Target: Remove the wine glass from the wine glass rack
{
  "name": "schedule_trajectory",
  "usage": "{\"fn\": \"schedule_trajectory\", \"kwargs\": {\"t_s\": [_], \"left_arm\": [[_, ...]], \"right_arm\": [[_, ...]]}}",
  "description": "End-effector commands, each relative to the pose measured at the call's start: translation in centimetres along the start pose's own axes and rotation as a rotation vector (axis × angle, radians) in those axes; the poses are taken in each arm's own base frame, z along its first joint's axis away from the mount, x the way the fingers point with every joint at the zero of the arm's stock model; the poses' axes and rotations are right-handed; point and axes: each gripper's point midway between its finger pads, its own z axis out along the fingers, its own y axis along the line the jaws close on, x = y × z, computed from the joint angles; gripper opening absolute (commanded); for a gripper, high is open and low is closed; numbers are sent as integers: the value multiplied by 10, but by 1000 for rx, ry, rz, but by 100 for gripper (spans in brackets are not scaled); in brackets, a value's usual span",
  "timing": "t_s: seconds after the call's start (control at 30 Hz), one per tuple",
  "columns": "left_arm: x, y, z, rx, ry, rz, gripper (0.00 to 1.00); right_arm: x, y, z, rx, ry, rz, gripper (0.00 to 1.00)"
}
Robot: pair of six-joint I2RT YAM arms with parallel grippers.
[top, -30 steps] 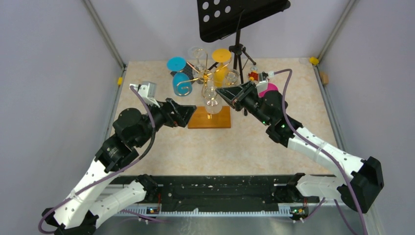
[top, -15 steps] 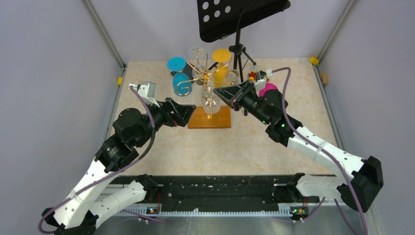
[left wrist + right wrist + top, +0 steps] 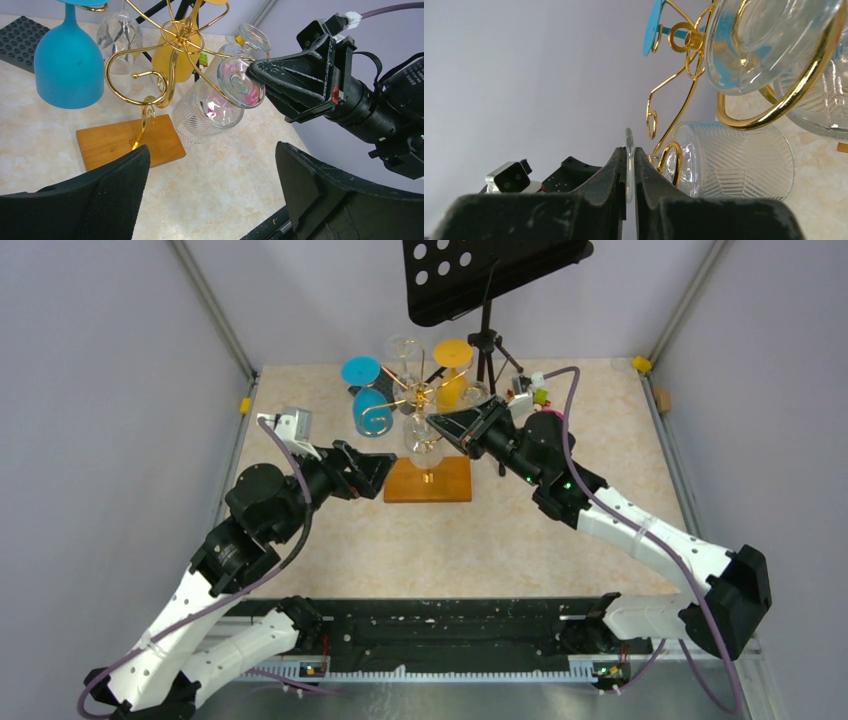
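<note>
Right gripper [image 3: 629, 170] pinched tight on the wine glass [image 3: 206, 112], fingers [image 3: 606, 175] pressed against either face of its thin round foot, seen edge-on from the right wrist. Glass upside down, close to vertical: ribbed bowl down, foot level on top. Held clear of the table [image 3: 520, 530], close against the wine glass rack [image 3: 170, 75], bowl above the rack's orange-brown wooden base [image 3: 120, 142] and not touching it. Stem right beside one of the gold curled arms, with a small spiral next to it in the right wrist view. Hard to say from these angles whether threaded through that curl or free of it.

Left gripper [image 3: 211, 150] spread wide, nothing between its pads, well above the table on the rack's left side, pointed at the held glass and short of it.

Elsewhere on the rack, hung upside down: a blue glass [image 3: 67, 65] on the left, a yellow glass [image 3: 175, 62] behind the central stem, a clear glass [image 3: 120, 35] at the back, a second clear glass [image 3: 252, 36] near the right gripper's tip. Behind the rack, a black music stand [image 3: 485, 280] on its tripod. At the far left of the left wrist view, a black studded plate [image 3: 22, 42] flat on the table.
</note>
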Motion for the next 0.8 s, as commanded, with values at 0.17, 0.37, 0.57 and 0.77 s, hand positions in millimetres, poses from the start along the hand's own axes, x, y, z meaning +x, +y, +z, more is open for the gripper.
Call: {"fn": "schedule_trajectory", "kwargs": {"t_s": [0.17, 0.37, 0.57, 0.77], "left_arm": [[-12, -3, -6, 8, -36, 9, 98], [-9, -5, -5, 16, -22, 3, 98], [-8, -7, -3, 22, -11, -4, 98], [-5, -7, -2, 22, -1, -6, 98]], "right_arm": [[-31, 67, -1, -143, -134, -68, 0], [-44, 59, 3, -95, -199, -100, 0], [-58, 53, 2, -57, -275, -101, 0], [-66, 49, -3, -43, -324, -72, 0]]}}
